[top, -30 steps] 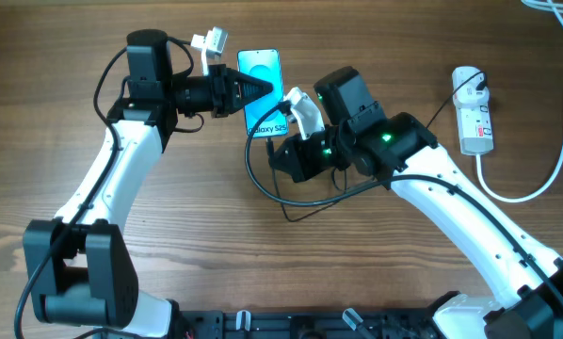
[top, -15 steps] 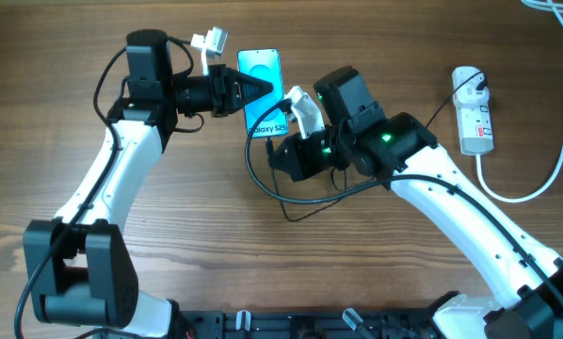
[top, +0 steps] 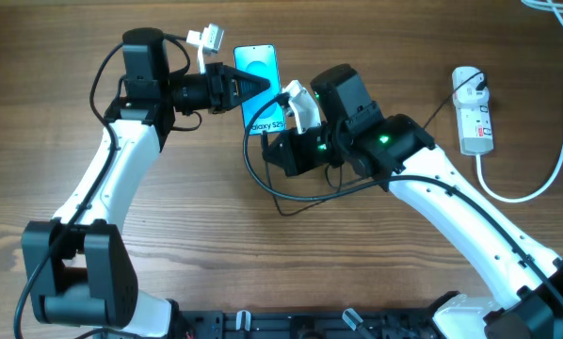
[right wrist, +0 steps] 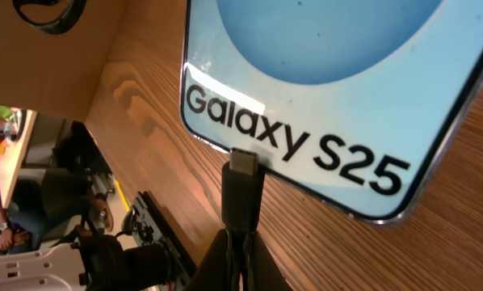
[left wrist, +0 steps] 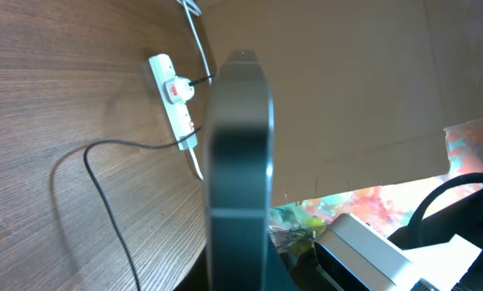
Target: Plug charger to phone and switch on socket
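The phone [top: 260, 68], cyan screen with "Galaxy S25" lettering [right wrist: 306, 145], is held at one long side by my left gripper [top: 253, 87], which is shut on it. In the left wrist view the phone [left wrist: 240, 162] shows edge-on as a dark slab. My right gripper [right wrist: 241, 246] [top: 275, 139] is shut on the charger's small plug tip [right wrist: 243, 182], which touches the middle of the phone's lower edge. The thin black charger cable [top: 263, 188] loops under the right arm and runs to the white socket [top: 474, 113] [left wrist: 175, 101], where a white plug [top: 480, 91] sits.
A thick white cord [top: 536, 193] curves from the socket to the table's right edge. A second white cable [top: 550, 9] crosses the top right corner. A cardboard wall [left wrist: 346, 81] stands behind the table.
Both grippers and the phone have shifted slightly up and to the left together. The plug tip stays at the phone's lower edge.
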Available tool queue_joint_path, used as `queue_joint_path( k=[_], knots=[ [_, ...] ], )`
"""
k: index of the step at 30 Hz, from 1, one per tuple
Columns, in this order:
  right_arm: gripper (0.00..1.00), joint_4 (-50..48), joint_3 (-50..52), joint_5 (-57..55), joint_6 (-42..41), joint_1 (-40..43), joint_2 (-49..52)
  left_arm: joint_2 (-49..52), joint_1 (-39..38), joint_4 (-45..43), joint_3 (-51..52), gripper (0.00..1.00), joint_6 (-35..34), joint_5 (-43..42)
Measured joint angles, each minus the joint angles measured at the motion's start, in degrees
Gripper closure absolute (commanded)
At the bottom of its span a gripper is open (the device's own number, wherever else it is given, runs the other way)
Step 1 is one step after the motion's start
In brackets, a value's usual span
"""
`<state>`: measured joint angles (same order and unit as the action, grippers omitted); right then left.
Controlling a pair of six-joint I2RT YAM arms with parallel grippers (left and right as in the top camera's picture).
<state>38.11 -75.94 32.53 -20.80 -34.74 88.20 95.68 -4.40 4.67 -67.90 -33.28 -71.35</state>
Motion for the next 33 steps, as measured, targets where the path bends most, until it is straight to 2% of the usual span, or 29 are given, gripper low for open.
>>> queue_joint_path(
  k=[7,13,19,33],
  knots=[
    [0.96,3.9,-0.1,-1.2,0.8,0.2,0.0,0.0,-0.3,1.0,0.0,0.96,0.2,0.6],
    [0.96,8.2,-0.1,-1.7,4.2,0.3,0.0,0.0,-0.5,5.3,0.0,0.96,0.2,6.3],
    [0.96,11.6,-0.1,-1.5,6.1,0.0,0.0,0.0,-0.7,8.3,0.0,0.96,0.5,8.1],
    [0.96,18.7,-3.5,-8.4,6.6,-3.2,0.0,0.0,-6.3,11.0,0.0,0.96,3.5,10.7]
  ],
)
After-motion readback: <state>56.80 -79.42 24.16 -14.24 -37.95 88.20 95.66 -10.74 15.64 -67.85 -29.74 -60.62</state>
